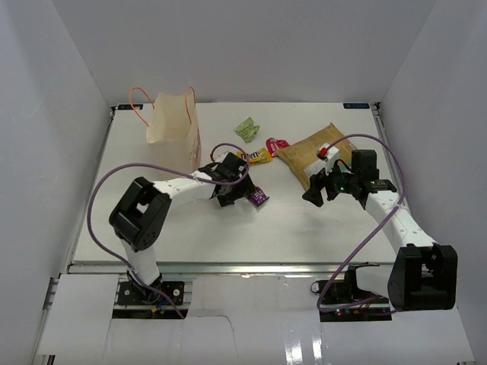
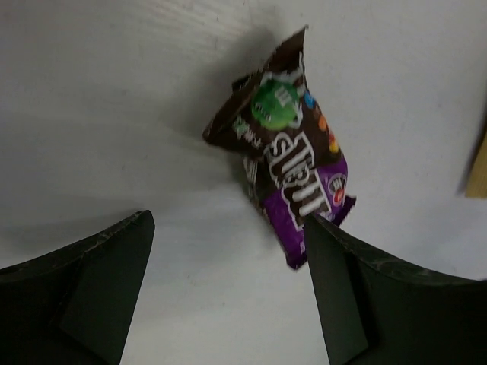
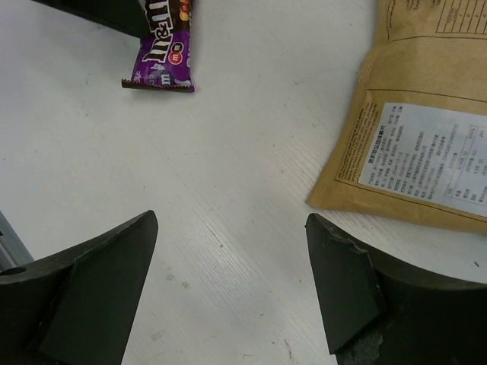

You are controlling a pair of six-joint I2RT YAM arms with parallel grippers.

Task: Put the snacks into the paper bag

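The cream paper bag [image 1: 173,125] with orange cord handles stands at the back left. A dark brown-purple M&M's packet [image 1: 258,196] lies on the table; in the left wrist view [image 2: 293,160] its lower end lies just past the right fingertip. My left gripper [image 1: 227,198] [image 2: 228,220] is open and empty, low over the table beside it. My right gripper [image 1: 313,192] [image 3: 230,220] is open and empty, just in front of the tan pouch [image 1: 316,156] [image 3: 426,144]. The purple packet also shows in the right wrist view [image 3: 163,53].
A green packet [image 1: 246,128], a yellow M&M's packet [image 1: 255,157] and a pink-red packet [image 1: 276,144] lie between the bag and the pouch. White walls enclose the table on three sides.
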